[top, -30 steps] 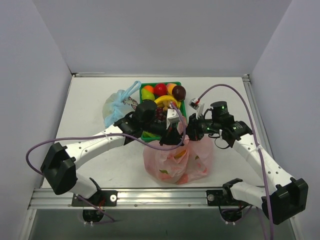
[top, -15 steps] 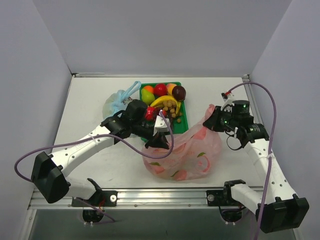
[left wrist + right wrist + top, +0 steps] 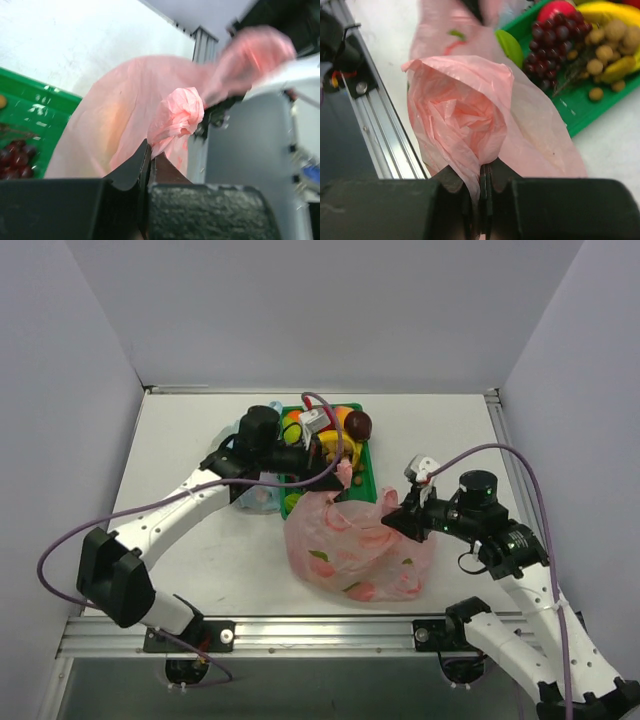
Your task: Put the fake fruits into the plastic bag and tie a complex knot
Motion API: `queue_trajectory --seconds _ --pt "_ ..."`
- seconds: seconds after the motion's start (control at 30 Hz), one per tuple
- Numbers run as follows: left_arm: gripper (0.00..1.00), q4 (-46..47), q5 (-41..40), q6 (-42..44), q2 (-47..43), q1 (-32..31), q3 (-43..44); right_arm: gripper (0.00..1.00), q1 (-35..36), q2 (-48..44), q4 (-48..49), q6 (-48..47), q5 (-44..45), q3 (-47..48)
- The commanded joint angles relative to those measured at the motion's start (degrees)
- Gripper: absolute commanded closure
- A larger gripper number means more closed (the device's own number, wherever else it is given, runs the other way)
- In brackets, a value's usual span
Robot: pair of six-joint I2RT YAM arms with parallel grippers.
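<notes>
The pale-pink plastic bag (image 3: 352, 552) stands at the table's near middle, with reddish shapes printed on it. My left gripper (image 3: 341, 473) is shut on one handle, pulled up toward the tray. In the left wrist view a bunched lump of pink plastic (image 3: 181, 112) sits just past that gripper (image 3: 150, 151); I cannot tell whether it is a knot. My right gripper (image 3: 393, 516) is shut on the other handle (image 3: 462, 115), which balloons out of its shut jaws (image 3: 484, 173). Fake fruits lie in the green tray (image 3: 367, 468): purple grapes (image 3: 553, 33), a banana (image 3: 612, 14), a red apple (image 3: 557, 8).
A light-blue bag (image 3: 252, 496) lies left of the tray, mostly under my left arm. A dark round fruit (image 3: 358, 425) and an orange (image 3: 295, 418) sit at the tray's far end. The metal rail (image 3: 330, 632) runs along the near edge, close to the bag.
My left gripper has swung back toward the tray with its handle. My right gripper has come in from farther right to the bag's right shoulder. The bag now stands taller and more bunched.
</notes>
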Motion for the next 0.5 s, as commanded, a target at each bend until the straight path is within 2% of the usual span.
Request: queue_trajectory --seconds 0.0,0.13,0.17,0.23,0.27,0.47 --pt "1.0 11.59 -3.67 -18.63 5.91 -2.5 5.49 1.0 5.41 1.24 -2.87 -19.8 -2.83 4.6" --pt "1.0 11.68 -7.88 -24.6 12.17 -6.71 8.66 1.0 13.06 6.78 -8.5 -32.99 -1.87 8.56" --pt "1.0 8.89 -10.08 -24.62 13.4 -7.59 11.36 1.0 14.64 7.66 -10.25 -37.37 -1.17 9.17" --pt "1.0 3.79 -15.09 -23.22 17.44 -10.49 14.97 1.0 19.48 9.94 -11.14 -40.65 0.5 10.05" --pt "1.0 2.72 -15.11 -23.12 18.76 -11.11 16.29 1.0 21.23 10.74 -11.66 -42.06 1.03 9.97" --pt "1.0 4.82 -16.25 -26.01 26.84 -14.81 18.33 1.0 34.16 16.19 -10.88 -51.99 6.3 8.83"
